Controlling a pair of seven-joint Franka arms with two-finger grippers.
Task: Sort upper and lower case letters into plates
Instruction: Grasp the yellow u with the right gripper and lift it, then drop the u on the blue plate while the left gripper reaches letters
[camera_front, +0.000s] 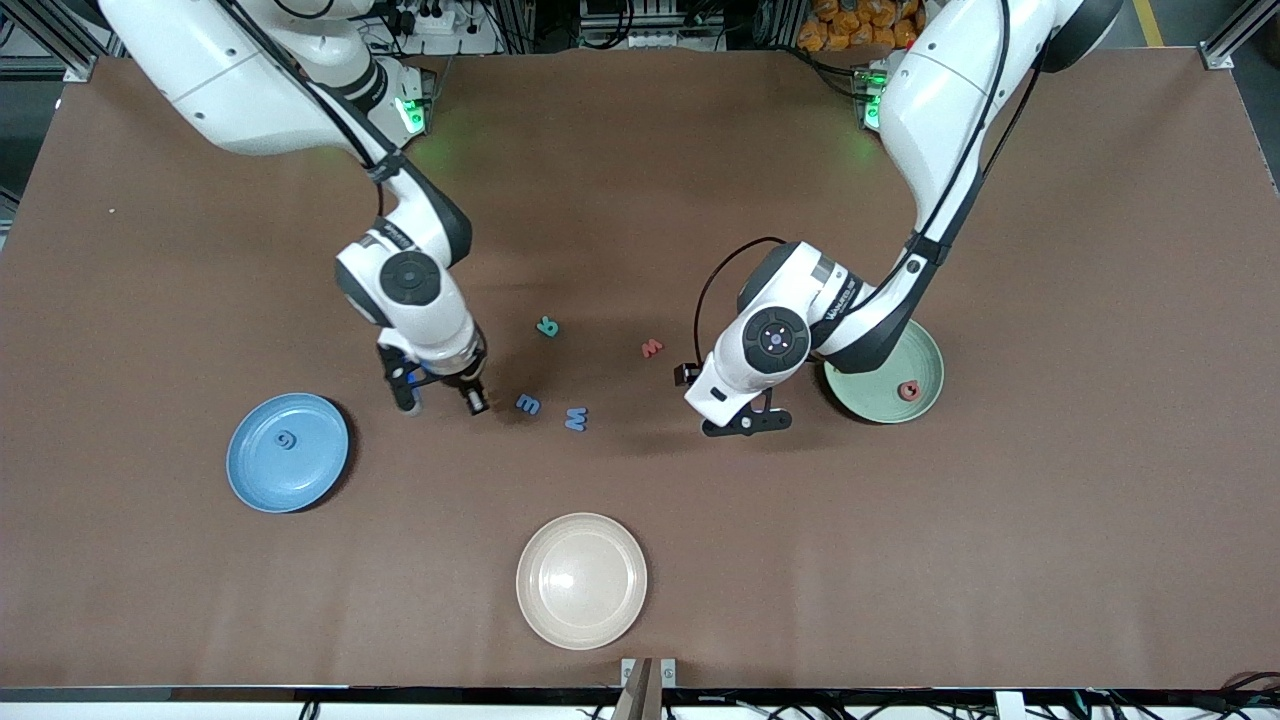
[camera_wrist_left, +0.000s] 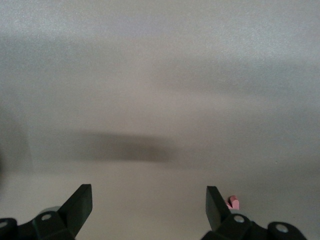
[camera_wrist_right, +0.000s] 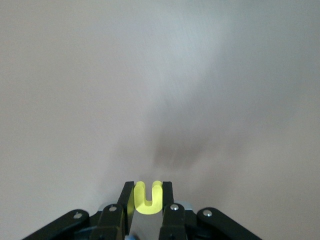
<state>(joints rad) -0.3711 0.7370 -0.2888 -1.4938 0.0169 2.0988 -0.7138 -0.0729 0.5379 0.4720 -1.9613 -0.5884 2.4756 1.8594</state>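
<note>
My right gripper (camera_front: 446, 392) (camera_wrist_right: 148, 194) is shut on a yellow U-shaped letter (camera_wrist_right: 148, 198), low over the table between the blue plate (camera_front: 258, 472) and a blue letter (camera_front: 528, 404). A small blue letter (camera_front: 287, 440) lies in the blue plate. A light blue letter (camera_front: 577, 418), a teal letter (camera_front: 547, 326) and a red letter (camera_front: 652, 348) lie on the table mid-way. My left gripper (camera_front: 746, 422) (camera_wrist_left: 148, 202) hangs open and holds nothing, beside the pale green plate (camera_front: 868, 398), which holds a red letter (camera_front: 908, 391). A pinkish-red letter (camera_wrist_left: 233, 202) shows next to one left finger.
A cream plate (camera_front: 581, 560) sits nearest the front camera, mid-table, with nothing in it. The left arm's forearm overhangs part of the green plate. The brown table surface (camera_front: 1050, 500) stretches wide toward both ends.
</note>
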